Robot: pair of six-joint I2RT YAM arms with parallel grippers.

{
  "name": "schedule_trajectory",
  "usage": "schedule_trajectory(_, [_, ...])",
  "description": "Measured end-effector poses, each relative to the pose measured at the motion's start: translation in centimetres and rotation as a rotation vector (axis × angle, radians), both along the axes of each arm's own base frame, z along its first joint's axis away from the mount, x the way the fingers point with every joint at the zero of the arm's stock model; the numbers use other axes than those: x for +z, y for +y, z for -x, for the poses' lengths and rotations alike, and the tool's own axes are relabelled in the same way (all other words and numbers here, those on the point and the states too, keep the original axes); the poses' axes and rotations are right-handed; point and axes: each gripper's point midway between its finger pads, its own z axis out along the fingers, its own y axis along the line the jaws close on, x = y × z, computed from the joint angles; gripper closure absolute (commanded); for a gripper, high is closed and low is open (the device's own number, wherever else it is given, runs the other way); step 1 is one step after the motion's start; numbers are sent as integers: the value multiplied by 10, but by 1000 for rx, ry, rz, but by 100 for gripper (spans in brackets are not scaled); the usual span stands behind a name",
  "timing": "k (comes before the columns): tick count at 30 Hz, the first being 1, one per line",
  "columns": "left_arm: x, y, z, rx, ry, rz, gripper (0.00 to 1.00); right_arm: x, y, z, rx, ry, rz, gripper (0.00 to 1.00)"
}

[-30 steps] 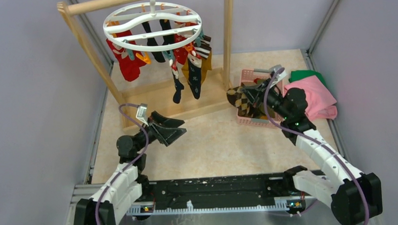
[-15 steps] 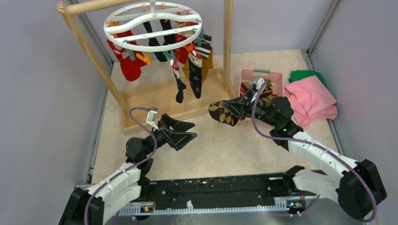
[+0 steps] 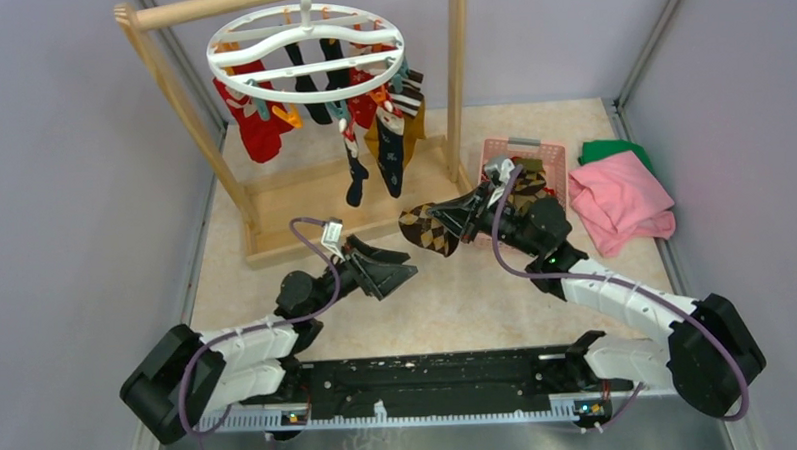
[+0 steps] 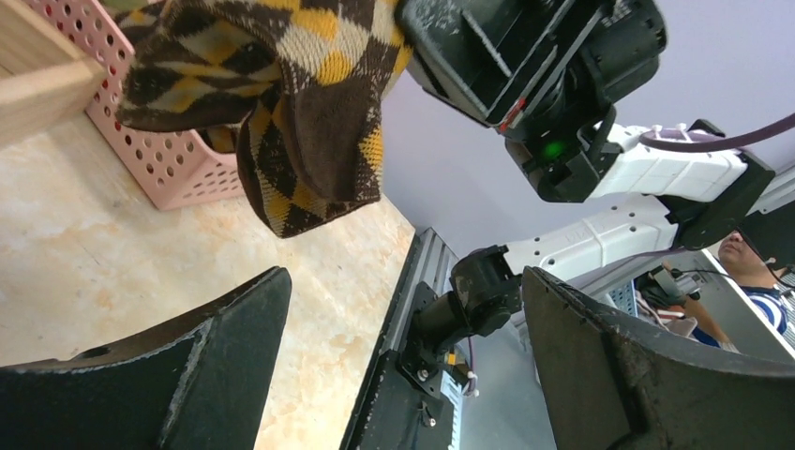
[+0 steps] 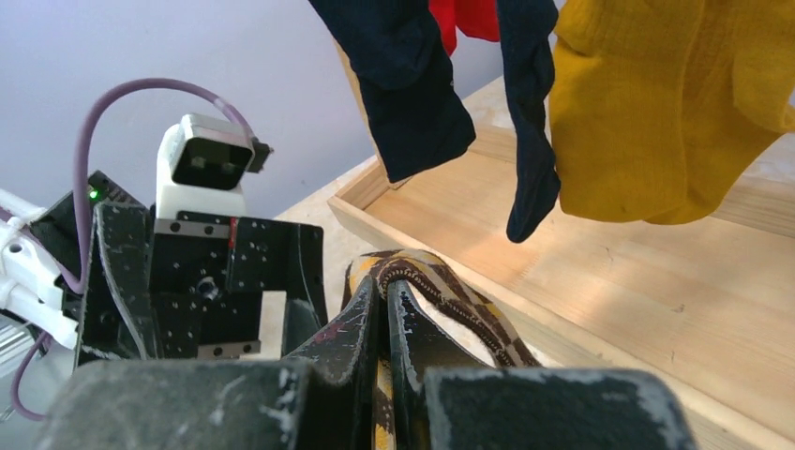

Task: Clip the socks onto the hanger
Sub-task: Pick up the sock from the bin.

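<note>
White plastic hanger (image 3: pixel 305 50) in the top view already carries a good bunch of socks (image 3: pixel 390 150), so the job looks well along. The pink basket (image 3: pixel 512 146) seems to hold at least one more. The right hand (image 3: pixel 452 215) is clamped on a brown argyle sock (image 3: pixel 423 232), up off the tabletop (image 3: pixel 457 293).

Left wrist view: the left hand (image 4: pixel 403 309) gapes wide and empty, the argyle sock dangling just above it.

Right wrist view: jaws pinched tight on the argyle fabric, with the hung socks overhead.

A brown-and-mustard argyle sock (image 4: pixel 291 112) dangles from the black right hand (image 4: pixel 506 56) above the beige desk (image 4: pixel 112 272), beside a pink perforated plastic basket (image 4: pixel 159 150), beyond the left hand (image 4: pixel 403 281) with its fingers spread wide.
</note>
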Motion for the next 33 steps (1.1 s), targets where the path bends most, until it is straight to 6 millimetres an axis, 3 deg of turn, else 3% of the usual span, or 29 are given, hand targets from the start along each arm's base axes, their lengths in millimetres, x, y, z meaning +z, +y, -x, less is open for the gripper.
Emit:
schedule_trajectory(8, [-12,-20,-9,32,34,-22,12,-6,10,0,9,29,-13,100])
schedule_trajectory(19, [-10,-32,-35,117,32,-19,37,-2,11,1,12,20,-28,100])
schedule_trajectory(22, [-9,-33,-41,138,31,-19,56,-2,11,1,12,20,-28,100])
schedule_trajectory(25, [-5,-33,-43,148,19,-15,96,-2,12,1,13,21,-27,100])
schedule_trajectory(29, [0,-33,-45,161,-2,-7,100,-3,12,1,13,20,-26,100])
schedule_trajectory(30, [0,-32,-46,164,-3,-6,100,-3,12,1,13,18,-24,96])
schedule_trajectory(33, [0,-23,-44,178,-3,3,100,-8,11,1,12,12,1,71])
